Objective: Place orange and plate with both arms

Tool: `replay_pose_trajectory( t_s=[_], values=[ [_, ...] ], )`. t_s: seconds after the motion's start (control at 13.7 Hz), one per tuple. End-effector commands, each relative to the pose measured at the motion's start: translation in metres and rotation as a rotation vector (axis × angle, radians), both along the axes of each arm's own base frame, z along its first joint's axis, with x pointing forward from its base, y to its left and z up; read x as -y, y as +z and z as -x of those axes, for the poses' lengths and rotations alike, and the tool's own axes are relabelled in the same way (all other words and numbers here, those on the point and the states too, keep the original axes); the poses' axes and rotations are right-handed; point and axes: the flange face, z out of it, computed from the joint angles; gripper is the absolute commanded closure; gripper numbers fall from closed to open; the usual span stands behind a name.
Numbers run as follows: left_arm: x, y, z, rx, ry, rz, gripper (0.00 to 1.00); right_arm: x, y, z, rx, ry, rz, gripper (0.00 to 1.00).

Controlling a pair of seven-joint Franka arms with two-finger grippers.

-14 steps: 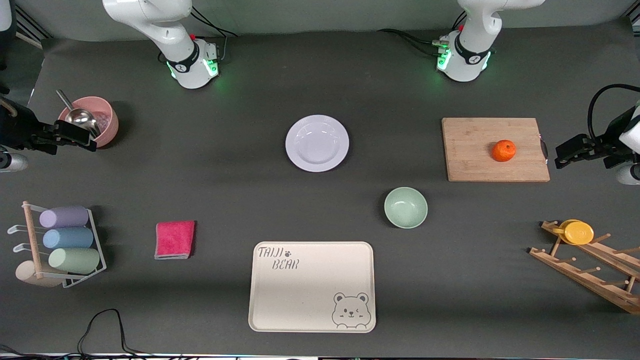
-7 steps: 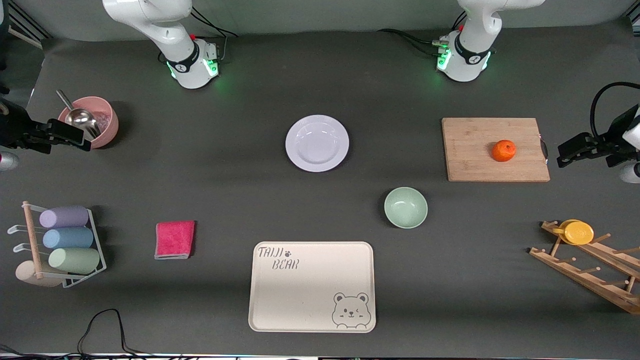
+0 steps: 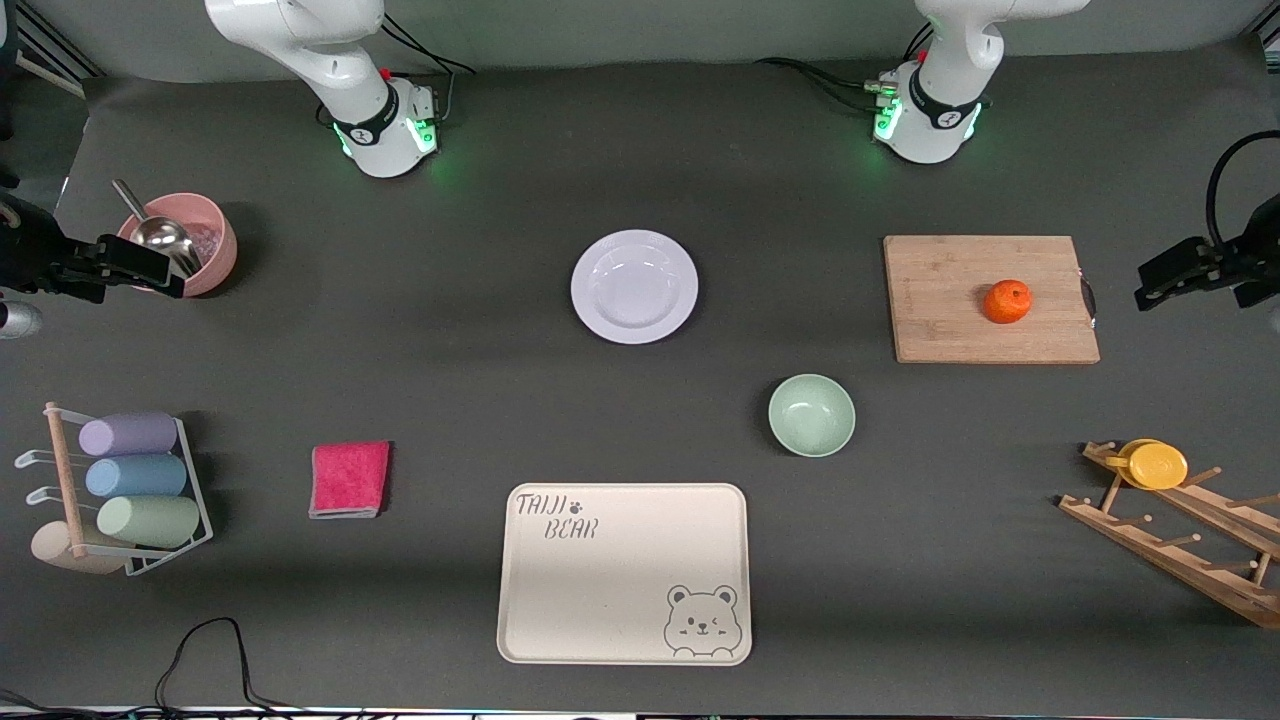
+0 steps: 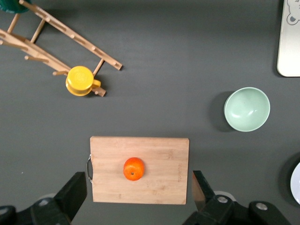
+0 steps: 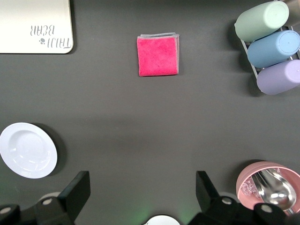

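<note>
Two open grippers, nothing picked up yet

Left gripper [image 3: 1165, 283] hangs wide open and empty just off the handle end of the cutting board [image 3: 950, 320], with the orange [image 3: 1007, 301] sitting on it, so that arm's closest. Right gripper [image 3: 135, 268] is spread open and empty over the pink bowl [image 3: 215, 245], well apart from the plate [image 3: 634, 287] mid-table
</note>
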Motion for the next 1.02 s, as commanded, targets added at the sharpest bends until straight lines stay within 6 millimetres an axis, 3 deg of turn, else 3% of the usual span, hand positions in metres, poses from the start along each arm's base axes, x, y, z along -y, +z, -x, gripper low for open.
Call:
replay_pose_trajectory(
  t_s=[0.0,0.51,0.8,0.95],
  values=[
    [-0.016,0.006,0.037,-0.003,-0.005,-0.004,0.00,-0.004,0.005,0.003,-0.020,-0.018,-0.004,0.00],
    [-0.021,-0.012,0.096,-0.006,-0.013,-0.009,0.00,-0.009,0.007,0.000,-0.004,-0.008,-0.003,0.00],
    [-0.055,-0.024,0.147,-0.021,0.017,0.018,0.00,-0.010,0.008,0.002,-0.009,-0.006,-0.002,0.00],
    [-0.059,-0.034,0.160,-0.034,0.028,0.022,0.00,-0.012,0.008,0.004,-0.015,-0.004,-0.002,0.00]
  ],
)
